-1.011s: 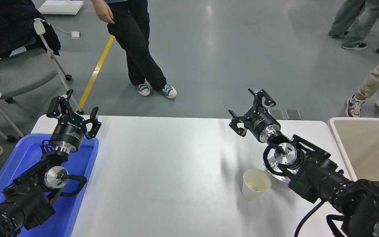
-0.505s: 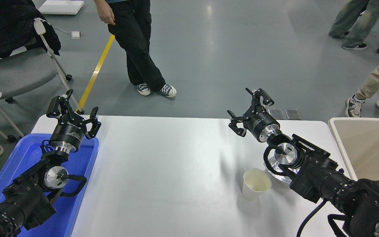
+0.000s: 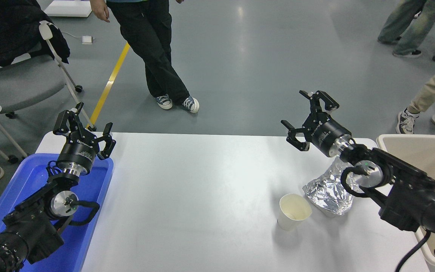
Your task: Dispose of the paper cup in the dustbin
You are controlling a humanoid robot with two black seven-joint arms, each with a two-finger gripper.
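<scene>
1. Right hand (image 3: 308, 119) hanging up over the far edge of the surface (image 3: 202, 181), fingers spread wide, nothing in them, pointing away toward the far side
2. Paper cup (image 3: 293, 211) nowhere near that gap: down on the surface, back toward the robot and a bit left of the hand, roughly level with the forearm. So probably a pull-back-and-drop needed before any grab
3. Cup standing upright, mouth open to the ceiling, long axis vertical, so likely a side pinch across the wall or a finger over the rim
4. Crumpled foil bag (image 3: 329, 190) just beside the cup on its right, maybe touching, hard to tell. Sitting under the right forearm too, so easy to bump on the way down
5. Dustbin (image 3: 385, 145) off the right end of the surface, past the foil bag from the cup
6. Left hand (image 3: 85, 130) parked over the blue tray (image 3: 13, 189) at lower left, fingers also spread, well apart from the cup. Right arm clearly the nearer one
</scene>
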